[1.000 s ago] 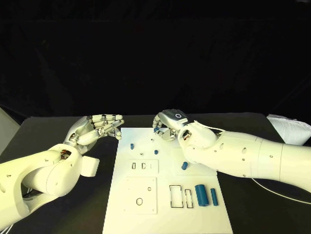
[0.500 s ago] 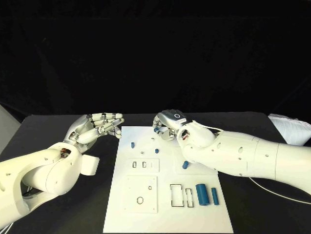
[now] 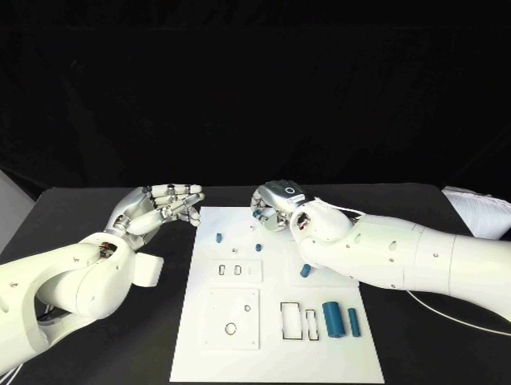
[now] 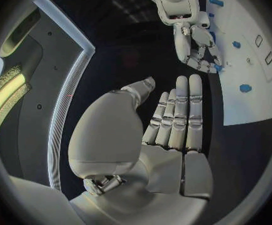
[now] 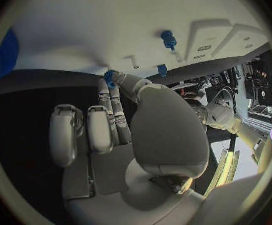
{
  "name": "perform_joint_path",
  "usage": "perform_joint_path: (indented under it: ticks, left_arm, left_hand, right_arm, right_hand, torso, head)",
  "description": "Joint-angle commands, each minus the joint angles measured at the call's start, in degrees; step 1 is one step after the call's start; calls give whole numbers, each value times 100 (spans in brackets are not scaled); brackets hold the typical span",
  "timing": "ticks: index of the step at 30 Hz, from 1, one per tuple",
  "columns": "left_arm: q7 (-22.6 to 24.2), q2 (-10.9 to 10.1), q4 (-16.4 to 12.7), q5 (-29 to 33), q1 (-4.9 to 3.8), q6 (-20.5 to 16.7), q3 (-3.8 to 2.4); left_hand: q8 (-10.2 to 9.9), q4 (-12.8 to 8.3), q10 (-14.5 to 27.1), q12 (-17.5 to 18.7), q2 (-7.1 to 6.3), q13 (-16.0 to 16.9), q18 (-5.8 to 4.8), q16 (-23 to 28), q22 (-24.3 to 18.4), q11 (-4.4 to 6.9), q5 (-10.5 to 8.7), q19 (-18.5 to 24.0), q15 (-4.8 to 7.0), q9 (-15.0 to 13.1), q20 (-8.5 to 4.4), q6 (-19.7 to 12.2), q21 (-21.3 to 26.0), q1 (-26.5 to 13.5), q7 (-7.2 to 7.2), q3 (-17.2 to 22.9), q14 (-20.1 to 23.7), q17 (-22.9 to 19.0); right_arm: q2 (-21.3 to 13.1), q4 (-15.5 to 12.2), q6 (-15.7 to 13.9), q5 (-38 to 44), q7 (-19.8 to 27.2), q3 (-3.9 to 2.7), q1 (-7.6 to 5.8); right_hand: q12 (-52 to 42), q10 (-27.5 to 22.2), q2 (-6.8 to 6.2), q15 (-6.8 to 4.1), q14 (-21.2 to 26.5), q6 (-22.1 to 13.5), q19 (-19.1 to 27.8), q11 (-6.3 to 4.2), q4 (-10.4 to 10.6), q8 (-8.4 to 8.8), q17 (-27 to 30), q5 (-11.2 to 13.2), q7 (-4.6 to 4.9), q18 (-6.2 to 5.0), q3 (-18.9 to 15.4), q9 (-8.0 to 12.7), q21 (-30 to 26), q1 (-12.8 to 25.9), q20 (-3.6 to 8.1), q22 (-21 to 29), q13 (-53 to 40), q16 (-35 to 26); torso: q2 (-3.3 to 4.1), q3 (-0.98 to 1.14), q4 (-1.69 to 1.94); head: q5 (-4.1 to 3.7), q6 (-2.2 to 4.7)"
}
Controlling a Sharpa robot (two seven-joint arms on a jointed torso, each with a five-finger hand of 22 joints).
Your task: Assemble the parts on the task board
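Black table (image 3: 440,337), black backdrop (image 3: 255,88); white bundle (image 3: 480,210) at table's right.

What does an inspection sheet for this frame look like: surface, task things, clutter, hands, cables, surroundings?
Surface: black table, with the white task board lying in the middle.
Task things: two blue cylinders lie side by side near the board's right edge; small blue parts sit nearer the far end.
Clutter: nothing seen on the table.
Hands: left hand hovers off the board's far left corner, fingers apart, holding nothing. Right hand is over the board's far end, pinching a small blue part at its fingertips.
Cables: a thin white cable runs beneath the right arm.
Surroundings: dark backdrop; a white object at the right edge.
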State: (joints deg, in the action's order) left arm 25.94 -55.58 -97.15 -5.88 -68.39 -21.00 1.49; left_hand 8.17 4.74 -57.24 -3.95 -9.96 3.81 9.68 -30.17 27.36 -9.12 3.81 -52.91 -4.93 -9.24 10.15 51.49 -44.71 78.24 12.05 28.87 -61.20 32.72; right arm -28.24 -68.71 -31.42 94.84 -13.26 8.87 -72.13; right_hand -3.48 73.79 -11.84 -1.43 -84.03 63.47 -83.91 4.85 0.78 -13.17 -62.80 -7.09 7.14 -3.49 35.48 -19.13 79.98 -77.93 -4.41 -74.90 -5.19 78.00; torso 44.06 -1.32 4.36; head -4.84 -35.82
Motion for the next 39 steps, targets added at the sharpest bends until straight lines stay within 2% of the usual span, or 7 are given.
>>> perform_joint_path:
  ticks: [1,13,17,22,26,30,39]
  left_arm:
    - [30,6,-19,16,-12,90,-6]
    - [25,5,-17,16,-18,90,-7]
    - [24,2,-16,16,-20,90,-7]
    - [21,-1,-12,16,-22,89,-7]
    - [13,-5,-10,16,-22,92,-7]
    - [8,-22,-14,16,-22,97,-7]
    - [10,-40,1,25,-21,106,-7]
  left_hand:
    - [-20,-31,32,15,28,-5,71,-35,6,13,-6,48,1,-10,4,-41,-29,-17,-10,-8,21,6]
    - [-20,-31,32,15,28,-5,71,-35,6,13,-6,48,1,-10,4,-41,-29,-17,-10,-8,21,6]
    - [-22,-39,38,12,27,-4,72,-44,24,13,-7,68,0,-12,6,-44,-56,-17,-13,-3,31,15]
    - [-22,-39,38,12,27,-4,72,-44,24,13,-7,68,0,-12,6,-44,-56,-17,-13,-3,31,15]
    - [-23,-42,59,18,27,-6,71,-51,38,8,-8,83,-3,-13,9,-46,-75,-23,-6,-2,39,20]
    - [-25,-49,97,25,28,-9,70,-58,56,0,-8,111,-11,-16,15,-49,-99,-26,-2,2,59,27]
    - [-26,-52,112,26,29,-9,69,-62,64,-3,-9,123,-13,-17,17,-49,-110,-27,-2,3,65,31]
  right_arm:
    - [32,37,130,39,26,3,10]
    - [128,177,212,5,62,5,14]
    - [127,209,240,-36,115,6,13]
    - [89,187,216,-70,199,7,12]
    - [9,96,150,-137,266,8,11]
    - [-221,-182,-2,-239,312,6,9]
    - [-1092,-963,-282,-855,365,-52,-105]
  right_hand:
    - [-26,190,48,-17,-121,-31,-73,-189,-5,-20,7,13,3,53,5,5,-7,-18,24,-66,-168,30]
    - [-3,82,8,9,-101,-144,-35,-154,17,22,70,55,34,39,26,-22,-57,51,3,-7,-160,7]
    - [7,-183,-69,79,-54,-342,61,-68,53,131,247,76,119,-1,85,-23,-211,128,-50,190,-96,-71]
    - [-2,-1123,-383,258,199,-911,640,158,124,491,1121,-68,290,-271,-95,65,-1286,317,-217,1527,146,-560]
    - [-57,-1479,-205,228,227,-1069,832,123,171,640,1424,-77,230,-401,-933,96,-1979,65,-208,2268,143,-746]
    - [-97,-1561,-146,225,228,-1129,837,120,265,703,1495,-84,205,-421,-1318,112,-2175,-63,-201,2440,145,-790]
    - [-394,-1109,-92,178,139,-924,583,56,454,661,1264,-199,200,-344,-1341,93,-1913,-174,-150,2063,101,-654]
  torso:
    - [4,0,2]
    - [8,-3,-3]
    - [9,-3,-11]
    - [12,-2,-9]
    - [9,-1,-7]
    - [12,6,-9]
    - [-6,7,-47]
  head:
    - [2,1]
    - [25,-3]
    - [30,-5]
    - [32,2]
    - [46,-5]
    - [47,-3]
    - [46,32]
